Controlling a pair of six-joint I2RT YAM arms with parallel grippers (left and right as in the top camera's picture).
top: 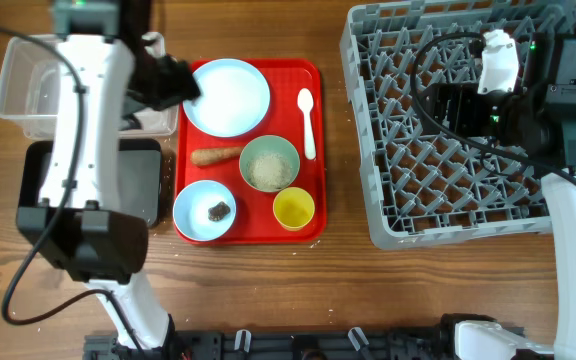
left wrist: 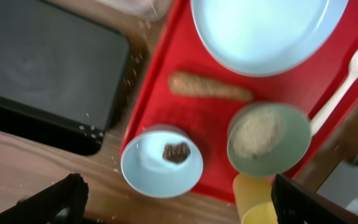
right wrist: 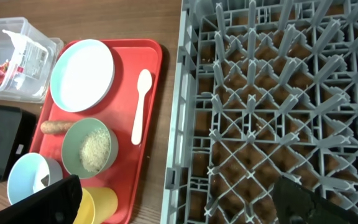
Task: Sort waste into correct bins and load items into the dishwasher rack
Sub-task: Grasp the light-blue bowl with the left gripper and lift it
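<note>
My left pincer [left wrist: 179, 190] and right pincer [right wrist: 176, 190] gape empty; my left arm [top: 88, 110] hides part of the clear bin [top: 18, 95], the cup [left wrist: 258, 200] cut off between the left fingers [left wrist: 61, 198].

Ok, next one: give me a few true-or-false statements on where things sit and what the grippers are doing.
1. The rack holds no dishes. True.
2. The carrot lies in the rack. False: it lies on the tray.
3. The rice is in the green bowl. True.
4. The chunk lies loose on the tray. False: it is in the blue bowl.
5. The spoon stands in the green bowl. False: it lies flat on the tray.
6. The left gripper and right gripper are both open. True.
</note>
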